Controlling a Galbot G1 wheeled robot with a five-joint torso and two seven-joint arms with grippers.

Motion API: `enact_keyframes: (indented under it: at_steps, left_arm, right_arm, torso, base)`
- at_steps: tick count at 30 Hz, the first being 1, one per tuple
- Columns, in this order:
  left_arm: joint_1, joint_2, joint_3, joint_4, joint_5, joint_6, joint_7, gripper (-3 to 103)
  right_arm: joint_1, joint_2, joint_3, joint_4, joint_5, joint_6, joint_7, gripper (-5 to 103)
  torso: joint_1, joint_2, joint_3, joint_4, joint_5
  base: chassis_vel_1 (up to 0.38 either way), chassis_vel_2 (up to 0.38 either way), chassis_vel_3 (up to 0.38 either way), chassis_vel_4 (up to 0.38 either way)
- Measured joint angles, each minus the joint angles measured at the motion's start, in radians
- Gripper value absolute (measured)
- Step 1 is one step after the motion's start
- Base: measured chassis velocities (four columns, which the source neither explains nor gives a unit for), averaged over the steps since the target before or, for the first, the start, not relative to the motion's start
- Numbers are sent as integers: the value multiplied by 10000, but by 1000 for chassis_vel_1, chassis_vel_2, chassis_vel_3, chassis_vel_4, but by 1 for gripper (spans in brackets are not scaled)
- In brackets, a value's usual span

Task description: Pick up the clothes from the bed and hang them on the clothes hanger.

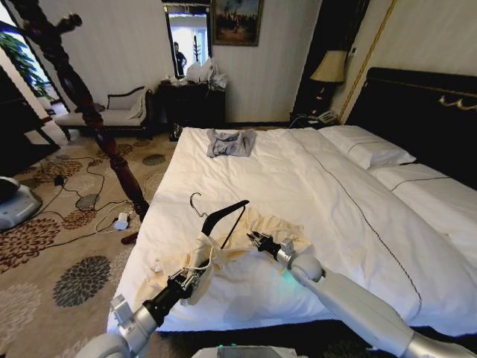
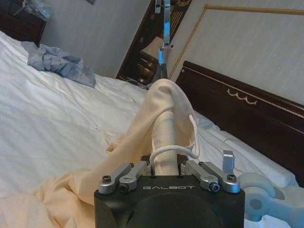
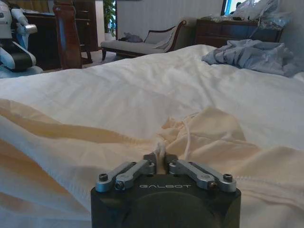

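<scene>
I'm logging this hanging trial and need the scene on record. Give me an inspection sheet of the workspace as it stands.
Surface: wide bed with white sheets, rumpled near the foot.
Job's things: cream thin long-sleeved shirt at the near edge, partly lifted; slim black triangular hanger with wire hook held up, one arm inside the shirt.
Clutter: small grey-blue garment at the far edge.
Grippers: left gripper shut on the hanger, with shirt fabric draped over it; right gripper shut on shirt fabric by the hanger.
Cables: black leads and a white adapter on the patterned carpet.
Surroundings: dark turned-wood stand, chaise, dresser, lamp.

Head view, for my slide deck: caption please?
The left gripper holds up the black hanger, partly inside the cream shirt, and the right pinches the shirt on the bed.
</scene>
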Motion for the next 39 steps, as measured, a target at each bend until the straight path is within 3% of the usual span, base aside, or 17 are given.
enact_keyframes:
  at_steps: [4, 12, 18, 31, 39]
  left_arm:
    - [11, 5, -16, 0, 1, 0, 3, 20]
    - [-3, 84, -72, -41, 1, -7, 31, 20]
    - [27, 225, -243, -227, -35, -13, 101, 20]
    - [1295, 694, -1733, -534, 374, -38, 1490, 20]
    - [1271, 689, -2123, -433, 409, 150, 1222, 20]
  right_arm:
    - [-47, -67, 79, 171, 5, 12, 86, 1]
    - [210, 49, 527, 360, 234, 43, 549, 0]
    - [1212, 210, 754, 294, 733, 36, 796, 0]
    - [3183, 354, 627, -238, 1900, -31, 838, 0]
    - [3216, 86, 1036, 543, 1924, -16, 1103, 0]
  torso:
    - [0, 1, 0, 0, 0]
    - [0, 0, 0, 1, 0]
    - [0, 0, 0, 0, 0]
    - [1, 0, 1, 2, 0]
    - [1, 0, 0, 1, 0]
  base:
    - [0, 0, 0, 0]
    - [0, 0, 0, 0]
    - [0, 0, 0, 0]
    - [0, 0, 0, 0]
    - [0, 0, 0, 0]
